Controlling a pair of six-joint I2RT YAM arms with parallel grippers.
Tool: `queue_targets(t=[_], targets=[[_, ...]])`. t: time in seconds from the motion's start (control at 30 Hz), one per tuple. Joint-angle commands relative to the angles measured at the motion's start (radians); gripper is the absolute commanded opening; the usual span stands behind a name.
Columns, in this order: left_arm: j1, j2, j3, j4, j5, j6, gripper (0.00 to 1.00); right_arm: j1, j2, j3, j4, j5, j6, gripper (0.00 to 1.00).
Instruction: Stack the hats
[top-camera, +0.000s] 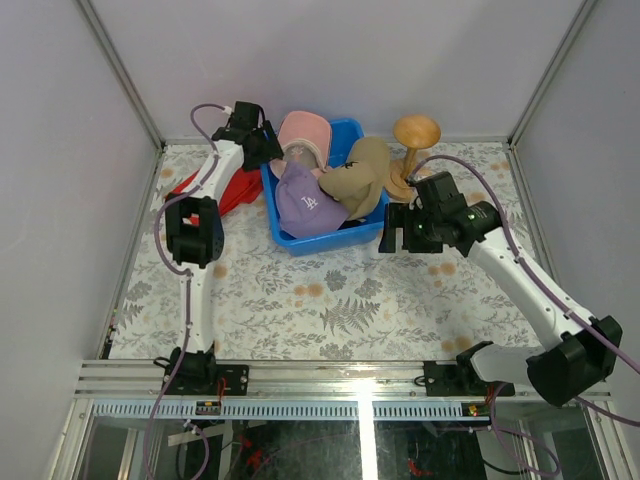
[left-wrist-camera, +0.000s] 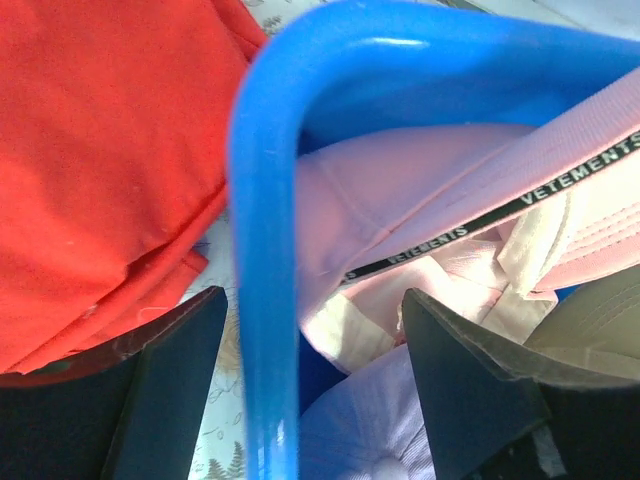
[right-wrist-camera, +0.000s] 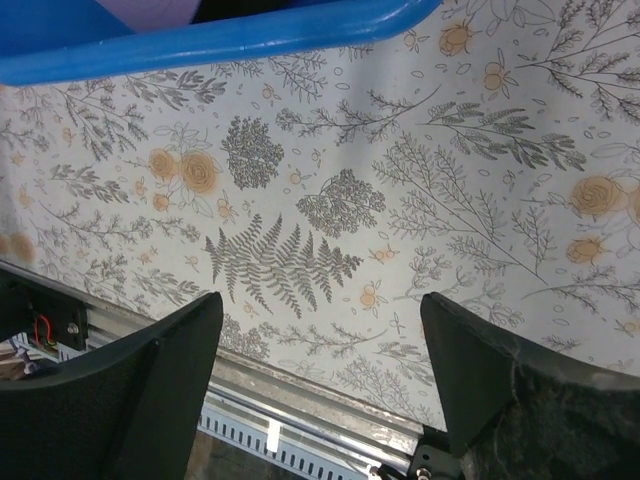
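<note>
Blue plastic bin sits at the back of the floral-covered table, and three caps show in it. From above, the pink cap lies at the bin's back left. The purple cap with its white "LA" sits in front of the pink one, and the tan cap drapes over the right side. No black cap can be picked out for sure.

A folded red cloth lies just left of the bin. A wooden goblet-shaped stand rises behind the bin's right corner.

Only the left wrist view shows the pink cap's underside, where a black band reads "VETEMENTS", and how the rim curves between the jaws. The overhead view and the left wrist view each show all three caps at once.

The left claw hangs at the bin's back left corner, its jaws parted. The blue rim and the pink cap both lie in the gap. One finger is on the red-cloth side and the other is over the caps, and neither visibly presses on anything.

The right claw is spread wide and holds nothing. It hovers over bare tablecloth just off the bin's front right corner, with only the rim edge at the top of its view.
</note>
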Motion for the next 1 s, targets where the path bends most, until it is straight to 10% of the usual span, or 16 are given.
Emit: queue_targets(t=[0.0, 0.37, 0.57, 0.97], targets=[[0.022, -0.129, -0.049, -0.014, 0.012, 0.035, 0.73, 0.007, 0.06, -0.036, 0.068, -0.077, -0.032, 0.81], [-0.006, -0.711, -0.709, 0.066, 0.029, -0.106, 0.72, 0.066, 0.275, -0.105, 0.411, -0.119, 0.062, 0.26], [-0.103, -0.968, -1.05, 0.102, 0.065, -0.221, 0.31, 0.147, 0.392, -0.087, 0.577, -0.018, 0.141, 0.23], [-0.149, -1.037, -1.136, 0.098, 0.039, -0.279, 0.33, 0.231, 0.727, 0.275, 0.617, 0.012, 0.18, 0.21]])
